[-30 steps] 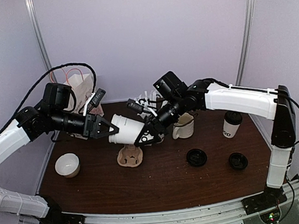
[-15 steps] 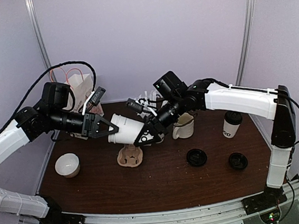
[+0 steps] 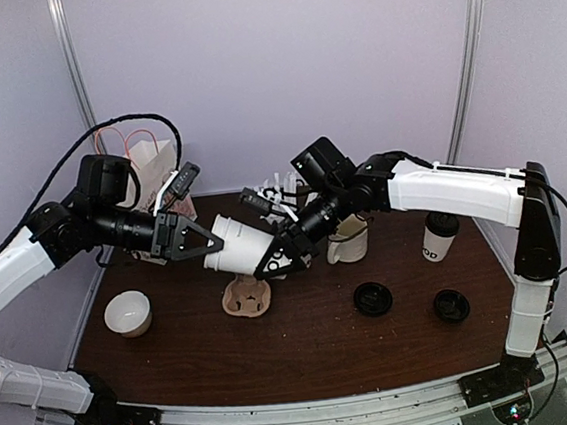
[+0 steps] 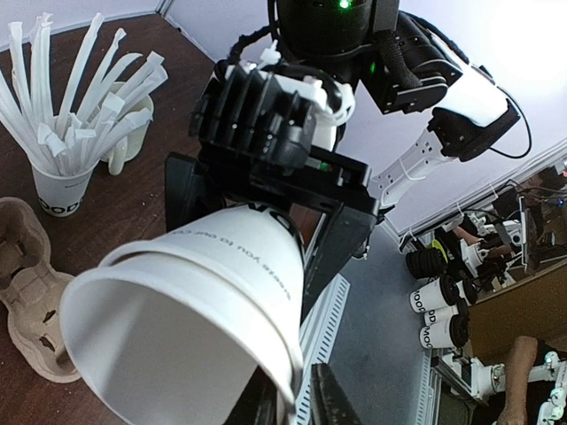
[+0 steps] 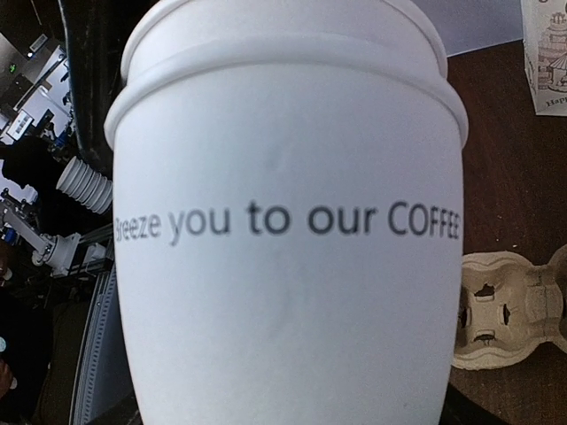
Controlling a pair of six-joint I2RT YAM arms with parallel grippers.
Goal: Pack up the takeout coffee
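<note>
While tilted sideways, smooth tapered paper cups [image 3: 238, 243] nest.

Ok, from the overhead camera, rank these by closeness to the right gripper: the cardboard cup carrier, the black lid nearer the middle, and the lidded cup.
From the right gripper, which holds the paper cup:
1. The cardboard carrier, just in front, slightly left.
2. The black lid, front right.
3. The lidded cup, far right.
</note>
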